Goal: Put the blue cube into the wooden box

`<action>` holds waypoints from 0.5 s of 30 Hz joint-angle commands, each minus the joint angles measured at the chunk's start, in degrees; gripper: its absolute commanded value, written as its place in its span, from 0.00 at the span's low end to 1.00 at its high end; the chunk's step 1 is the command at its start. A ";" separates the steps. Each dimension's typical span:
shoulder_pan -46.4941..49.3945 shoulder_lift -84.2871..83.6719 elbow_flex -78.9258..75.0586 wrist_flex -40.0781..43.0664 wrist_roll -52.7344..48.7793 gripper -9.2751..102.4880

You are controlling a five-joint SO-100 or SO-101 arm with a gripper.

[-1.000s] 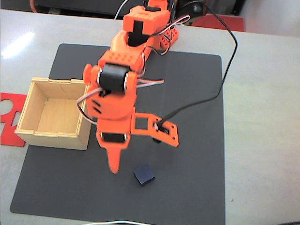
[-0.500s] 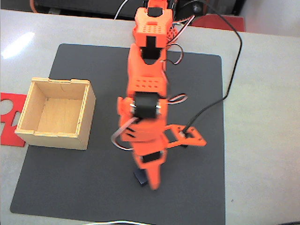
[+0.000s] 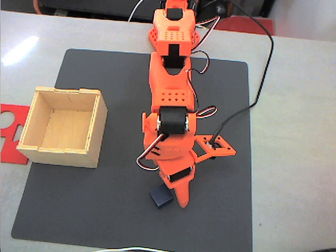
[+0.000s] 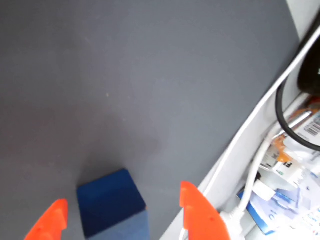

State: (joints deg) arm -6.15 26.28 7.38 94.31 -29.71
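claw [image 4: 120, 212] beside blue cube [image 4: 111, 207]

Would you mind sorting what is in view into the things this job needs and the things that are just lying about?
Needed for the job:
- blue cube, on the dark mat beside the open fingertips
- wooden box, with nothing inside
- gripper

Just lying about:
- dark mat
- red cut-out shape, partly under the box
- black cable
- white cable

Fixed view overhead; wrist view close — both share blue cube [image 3: 161, 196].
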 commanded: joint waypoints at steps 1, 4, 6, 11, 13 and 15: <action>2.02 1.76 -3.34 -0.35 -1.14 0.33; 3.60 0.97 -3.69 -1.32 -1.58 0.33; 4.31 0.44 -3.69 -1.67 -1.58 0.33; 4.83 -1.93 -3.69 -2.99 -1.58 0.29; 4.66 -2.99 -3.69 -3.43 -1.58 0.27; 4.13 -3.60 -3.69 -3.60 -1.41 0.27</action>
State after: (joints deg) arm -1.93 22.24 6.15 90.88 -31.38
